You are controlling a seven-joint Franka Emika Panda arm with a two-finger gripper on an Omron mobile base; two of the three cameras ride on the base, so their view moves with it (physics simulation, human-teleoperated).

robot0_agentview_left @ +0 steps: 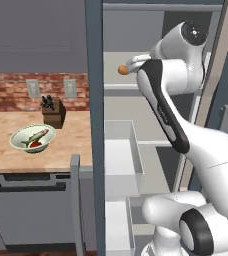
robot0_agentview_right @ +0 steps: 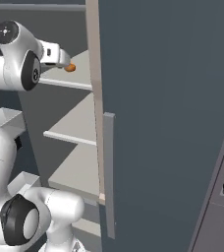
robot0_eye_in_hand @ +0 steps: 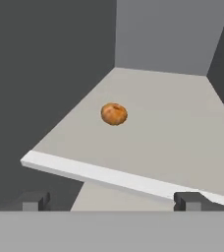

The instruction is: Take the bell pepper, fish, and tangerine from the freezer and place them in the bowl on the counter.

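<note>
No writing could be read anywhere. The freezer (robot0_agentview_left: 94, 100) stood tall and flat-sided, its slate-blue frame matte, with smooth pale shelves inside. The counter (robot0_agentview_left: 71, 145) beside it was mottled tan stone against rough red brick. On it sat the round, shallow, pale bowl (robot0_agentview_left: 21, 145), holding the slender silvery fish (robot0_agentview_left: 36, 135) and the glossy red bell pepper (robot0_agentview_left: 35, 144). The gripper (robot0_eye_in_hand: 111, 202) hung spread wide and empty, near the upper shelf. The dimpled orange tangerine (robot0_eye_in_hand: 114, 113) lay on that shelf, just ahead.
</note>
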